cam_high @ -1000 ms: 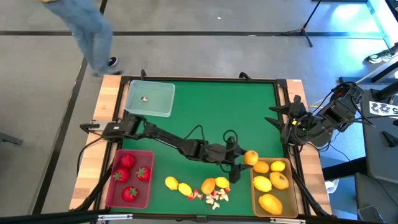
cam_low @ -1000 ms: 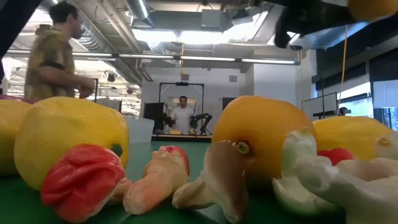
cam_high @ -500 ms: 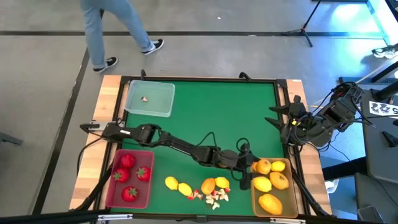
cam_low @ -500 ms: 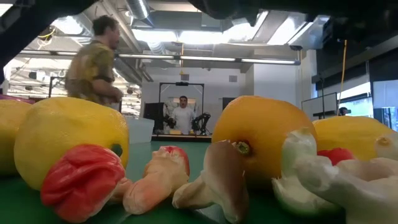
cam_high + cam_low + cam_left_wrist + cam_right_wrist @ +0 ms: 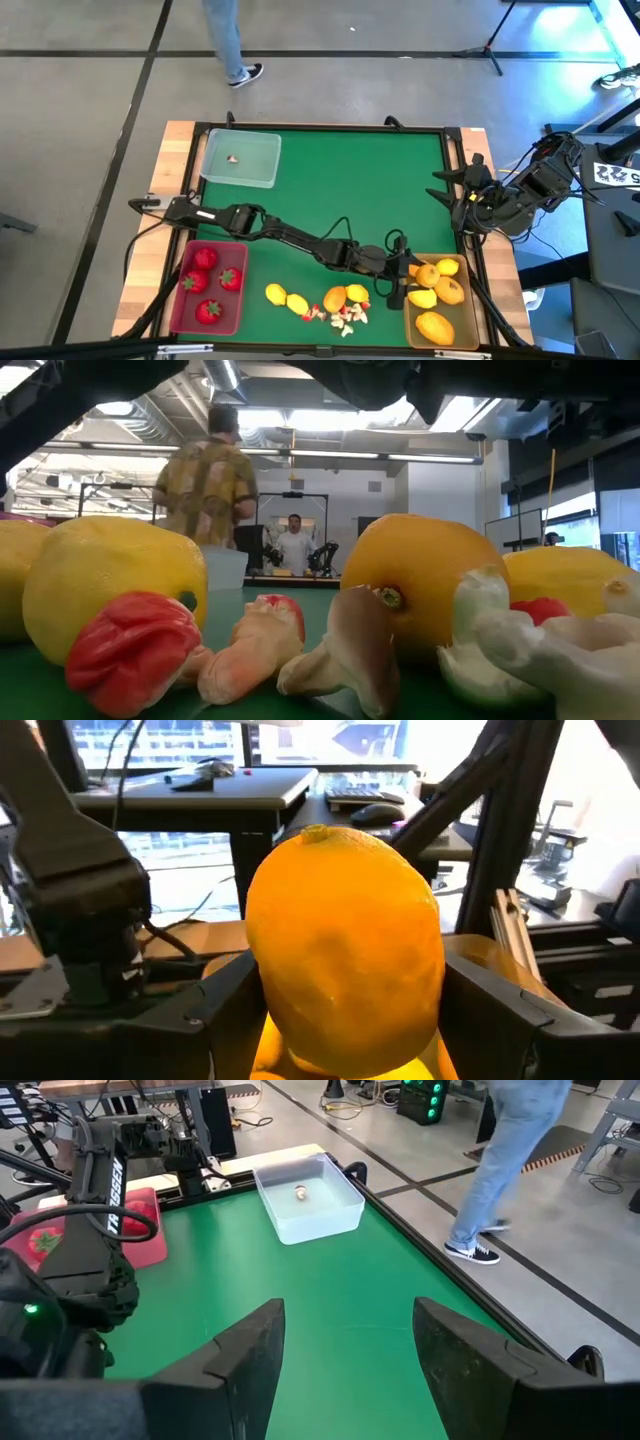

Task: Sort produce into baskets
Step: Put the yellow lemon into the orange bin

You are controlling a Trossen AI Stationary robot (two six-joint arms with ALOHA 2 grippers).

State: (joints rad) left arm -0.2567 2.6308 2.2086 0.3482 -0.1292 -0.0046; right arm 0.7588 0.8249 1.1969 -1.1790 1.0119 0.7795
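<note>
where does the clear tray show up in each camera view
High view: the clear tray sits at the far left corner of the green mat, a small bit inside it.
Low view: a pale box far across the mat may be it; cannot tell.
Left wrist view: not in it.
Right wrist view: at the mat's far end.
Shared landmark: the red tray of strawberries, also in the right wrist view.

A green worktop [image 5: 330, 180] carries a clear tray [image 5: 241, 158], a red tray [image 5: 209, 286], a tan tray [image 5: 441, 303], loose lemons [image 5: 287, 298] and tiny white-and-red bits [image 5: 345, 317].
</note>
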